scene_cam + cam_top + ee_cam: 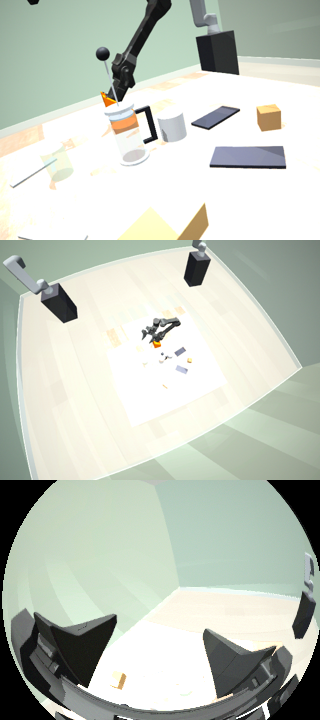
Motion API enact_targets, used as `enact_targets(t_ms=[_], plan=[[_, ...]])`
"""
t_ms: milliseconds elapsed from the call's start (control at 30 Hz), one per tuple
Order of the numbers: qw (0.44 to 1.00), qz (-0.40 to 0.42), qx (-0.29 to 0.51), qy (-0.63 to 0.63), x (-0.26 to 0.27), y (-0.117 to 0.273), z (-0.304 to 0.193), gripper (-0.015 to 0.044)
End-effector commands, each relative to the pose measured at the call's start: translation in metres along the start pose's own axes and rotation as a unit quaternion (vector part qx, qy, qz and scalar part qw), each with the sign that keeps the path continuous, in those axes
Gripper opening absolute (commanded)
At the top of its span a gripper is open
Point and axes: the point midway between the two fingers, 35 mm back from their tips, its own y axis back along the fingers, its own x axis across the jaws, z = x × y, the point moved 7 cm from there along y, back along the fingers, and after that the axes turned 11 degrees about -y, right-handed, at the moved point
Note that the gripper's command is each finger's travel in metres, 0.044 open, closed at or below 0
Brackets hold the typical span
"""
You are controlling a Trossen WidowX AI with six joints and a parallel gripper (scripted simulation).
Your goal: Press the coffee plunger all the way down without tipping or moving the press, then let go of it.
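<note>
Still raised, plunger knob above glass press.

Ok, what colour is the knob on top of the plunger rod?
Black. The knob shows best in the exterior view, raised well above the white lid.

Glass coffee press upright on table; black-knobbed plunger raised — tilted.
</note>
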Motion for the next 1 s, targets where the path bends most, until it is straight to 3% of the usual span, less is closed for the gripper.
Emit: enact_targets(t_ms=[0, 200, 400, 767, 967], plan=[[0.974, 0.044, 0.170, 0.145, -0.012, 0.000, -0.057, 0.0440], [0.917, 0.149, 0.278, 0.245, -0.014, 0.013, -0.102, 0.0440], [0.859, 0.270, 0.316, 0.300, -0.008, 0.032, -0.134, 0.0440], [0.858, 0.272, 0.315, 0.301, -0.038, 0.023, -0.183, 0.0440], [0.858, 0.271, 0.315, 0.301, -0.038, 0.021, -0.186, 0.0440]])
